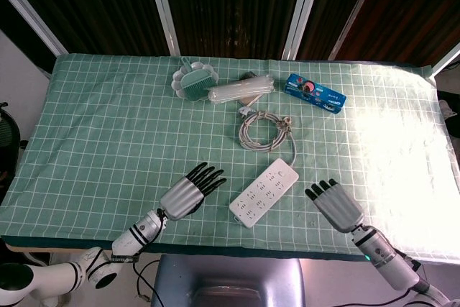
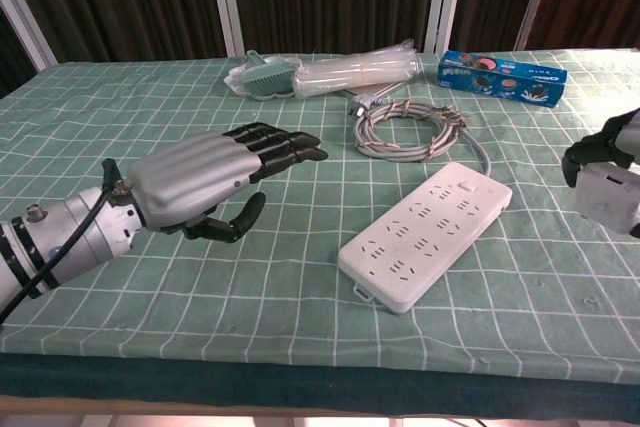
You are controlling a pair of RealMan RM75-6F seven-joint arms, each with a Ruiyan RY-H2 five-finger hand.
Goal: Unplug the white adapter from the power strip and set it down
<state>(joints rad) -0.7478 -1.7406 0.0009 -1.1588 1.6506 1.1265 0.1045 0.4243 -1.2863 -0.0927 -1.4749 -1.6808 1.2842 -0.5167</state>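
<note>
- Green checked cloth covers the table that I work at; dark window panels with pale frames stand behind its far edge.
- Near the front edge, left of the middle, my left hand hovers palm down. Its dark fingers are stretched forward and slightly spread, the thumb is hooked underneath, and it holds nothing.
- Just right of it, near the middle of the front edge, the white power strip lies flat on the cloth, angled with its far end pointing toward the far right corner. Neither hand touches it.
- Right of the strip, also by the front edge, is my right hand. From the head view I see only its back, with the fingers pointing away from me.
- In the chest view, the right hand is cut off by the frame's right side. Dark fingertips there curl over a pale block that I take to be the white adapter, held in the hand, apart from the strip. It is held clear of the cloth.
- Beyond the strip, its grey cable lies coiled in a loose ring near the table's middle.
- Along the far edge, left to right: a teal brush and dustpan, a clear sleeve of stacked cups lying on its side, and a blue biscuit box.
- Strong sunlight washes out the cloth toward the right edge.
</note>
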